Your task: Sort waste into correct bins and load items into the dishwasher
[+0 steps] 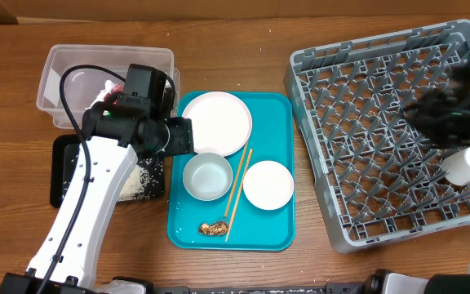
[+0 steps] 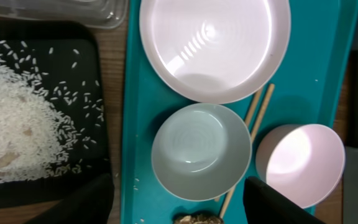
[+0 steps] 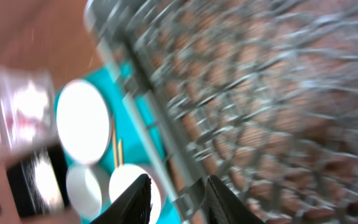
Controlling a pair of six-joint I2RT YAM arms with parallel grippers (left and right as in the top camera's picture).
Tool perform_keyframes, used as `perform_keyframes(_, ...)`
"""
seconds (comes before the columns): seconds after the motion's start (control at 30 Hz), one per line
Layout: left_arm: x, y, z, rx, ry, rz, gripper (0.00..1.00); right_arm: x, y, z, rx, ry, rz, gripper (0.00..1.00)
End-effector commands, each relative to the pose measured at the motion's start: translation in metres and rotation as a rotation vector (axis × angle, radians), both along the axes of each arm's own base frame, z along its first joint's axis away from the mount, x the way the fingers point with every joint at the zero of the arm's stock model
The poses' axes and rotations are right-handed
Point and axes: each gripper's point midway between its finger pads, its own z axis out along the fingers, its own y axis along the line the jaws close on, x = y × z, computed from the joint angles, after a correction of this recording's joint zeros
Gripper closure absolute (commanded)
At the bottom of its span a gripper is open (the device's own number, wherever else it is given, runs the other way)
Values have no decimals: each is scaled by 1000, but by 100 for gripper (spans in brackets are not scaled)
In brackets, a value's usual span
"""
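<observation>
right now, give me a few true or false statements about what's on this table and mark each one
1. The rice lies on the black tray. True.
2. The chopsticks are in the grey rack. False: they lie on the teal tray, between the bowl and the small plate.
3. The brown food scrap is on the teal tray. True.
4. The left fingers hold the bowl. False: they are spread apart above it and hold nothing.
5. The grey rack has no dishes in it. False: a white cup sits in it near its right side.
</observation>
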Motion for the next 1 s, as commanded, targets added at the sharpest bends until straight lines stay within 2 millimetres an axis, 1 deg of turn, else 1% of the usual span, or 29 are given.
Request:
perform_keyframes(0.0, 2, 11, 6, 38, -23, 47, 30, -1, 44, -2, -48, -3, 166, 68)
perform_keyframes(0.07, 1, 11, 6, 39, -20, 47, 29, -6, 70, -10, -88, 25, 237, 67)
perform_keyframes(0.13, 1, 11, 5, 39, -20, 47, 28, -12, 88, -20, -129, 63, 272, 65)
perform_keyframes(0.23, 1, 11, 5, 40, -19, 47, 28, -23, 116, -38, -152, 109, 351, 65)
perform_keyframes(0.33, 1, 11, 5, 39, -20, 47, 27, -34, 142, -57, -153, 159, 412, 65)
perform_keyframes(0.4, 1, 11, 6, 39, -20, 47, 27, -39, 154, -72, -163, 186, 431, 65)
perform_keyframes(0.5, 1, 11, 5, 39, -20, 47, 26, -44, 161, -93, -212, 232, 416, 65)
perform_keyframes(0.63, 1, 11, 5, 40, -19, 47, 26, -52, 166, -125, -283, 297, 412, 65)
perform_keyframes(0.83, 1, 11, 5, 40, -16, 47, 26, -61, 161, -171, -339, 389, 372, 65)
perform_keyframes(0.97, 1, 11, 5, 40, -17, 47, 26, -65, 159, -193, -347, 424, 373, 66)
